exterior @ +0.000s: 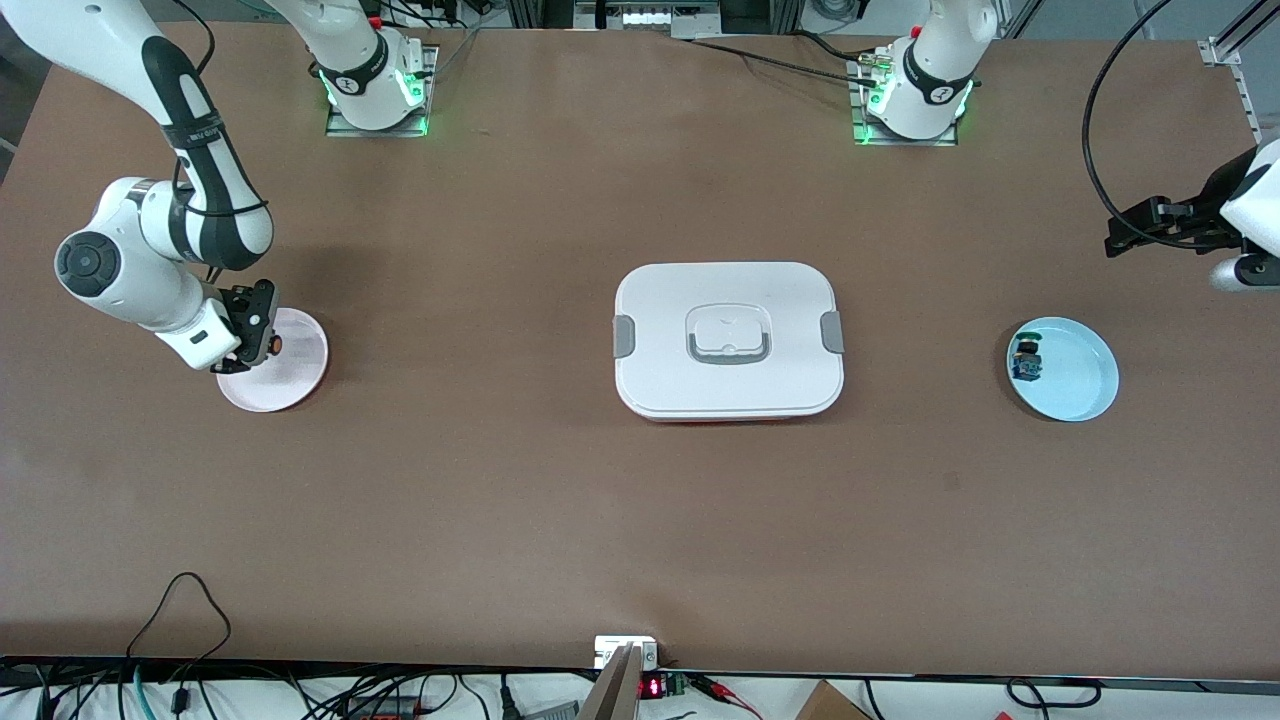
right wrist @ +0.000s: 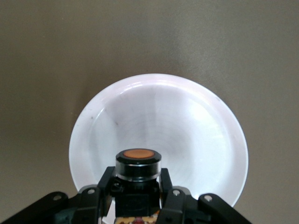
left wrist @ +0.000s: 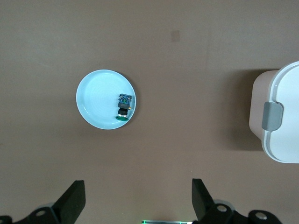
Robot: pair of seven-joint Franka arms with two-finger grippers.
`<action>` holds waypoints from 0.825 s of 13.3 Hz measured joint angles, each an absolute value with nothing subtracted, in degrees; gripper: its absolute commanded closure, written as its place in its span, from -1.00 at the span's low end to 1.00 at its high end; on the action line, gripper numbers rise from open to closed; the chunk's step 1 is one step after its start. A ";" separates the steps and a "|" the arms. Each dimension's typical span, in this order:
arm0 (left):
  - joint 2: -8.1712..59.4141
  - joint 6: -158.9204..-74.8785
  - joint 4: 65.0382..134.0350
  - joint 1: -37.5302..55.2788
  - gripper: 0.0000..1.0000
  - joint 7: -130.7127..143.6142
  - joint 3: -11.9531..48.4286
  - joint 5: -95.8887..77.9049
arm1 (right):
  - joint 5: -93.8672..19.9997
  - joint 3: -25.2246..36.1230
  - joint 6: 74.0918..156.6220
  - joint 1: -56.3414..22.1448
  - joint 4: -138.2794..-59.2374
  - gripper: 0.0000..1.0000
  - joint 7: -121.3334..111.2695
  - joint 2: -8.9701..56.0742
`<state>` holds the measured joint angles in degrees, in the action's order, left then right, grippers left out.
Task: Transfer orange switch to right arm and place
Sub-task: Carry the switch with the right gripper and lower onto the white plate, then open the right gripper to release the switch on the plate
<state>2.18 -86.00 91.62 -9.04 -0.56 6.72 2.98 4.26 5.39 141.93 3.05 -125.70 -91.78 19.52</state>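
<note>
Step in hand: you are at the placing stage; the handover looks done, since the orange switch [right wrist: 138, 169] sits in the right arm's grip, not the left's.
Right end effector [exterior: 256, 340]: clamped tight on the switch's black body, orange cap facing outward, hanging over the pink plate [exterior: 296, 372] at the right arm's end of the desk [exterior: 640, 500].
Switch position: above the plate's bowl, near the rim; I judge it is not yet resting on the plate, though the gap is hard to read.
Left end effector [left wrist: 135, 198]: fingers spread wide, holding nothing, waiting above bare desk near the blue plate [left wrist: 96, 100].
Other items: a blue-green switch [left wrist: 124, 106] lies in the blue plate; a white lidded box [exterior: 728, 340] sits mid-desk.
Next move: you need a short, gentle descent until the switch bears on the plate, then release and lift straight up.
</note>
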 measured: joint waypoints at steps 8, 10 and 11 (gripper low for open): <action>2.36 -84.82 89.71 -9.23 -1.00 -0.56 6.98 2.98 | 4.26 5.31 146.46 3.28 -125.71 0.87 -100.26 23.20; 2.37 -84.82 89.63 -9.22 -1.00 -0.56 7.08 2.98 | 4.25 5.28 146.55 3.28 -125.71 -0.93 -100.33 23.53; 2.36 -84.82 89.45 -9.22 -1.00 -0.56 7.06 2.98 | 4.24 5.26 146.58 3.29 -125.71 -1.00 -100.33 23.58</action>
<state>2.36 -84.82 89.45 -9.22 -0.56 7.06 2.98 4.24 5.26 146.58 3.29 -125.71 -100.33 23.58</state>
